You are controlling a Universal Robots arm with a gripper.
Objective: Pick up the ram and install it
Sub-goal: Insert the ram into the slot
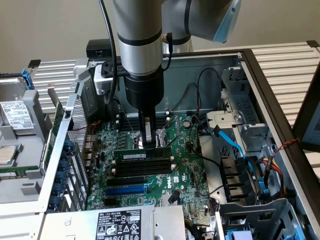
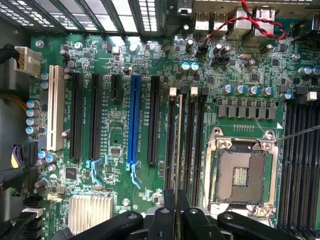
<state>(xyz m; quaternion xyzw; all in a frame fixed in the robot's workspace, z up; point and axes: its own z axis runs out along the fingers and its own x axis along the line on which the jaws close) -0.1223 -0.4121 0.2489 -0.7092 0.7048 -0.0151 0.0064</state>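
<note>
Gripper (image 1: pixel 148 145) clamps the ram (image 1: pixel 131 156) by its top edge, twelve o'clock of the blue slot (image 1: pixel 127 190). Light, stiff, likely fragile.

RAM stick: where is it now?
Exterior view, centre: the long flat green RAM stick with a white label stands on edge at the bank of long black memory slots on the motherboard, gripped from above by the end effector.
</note>
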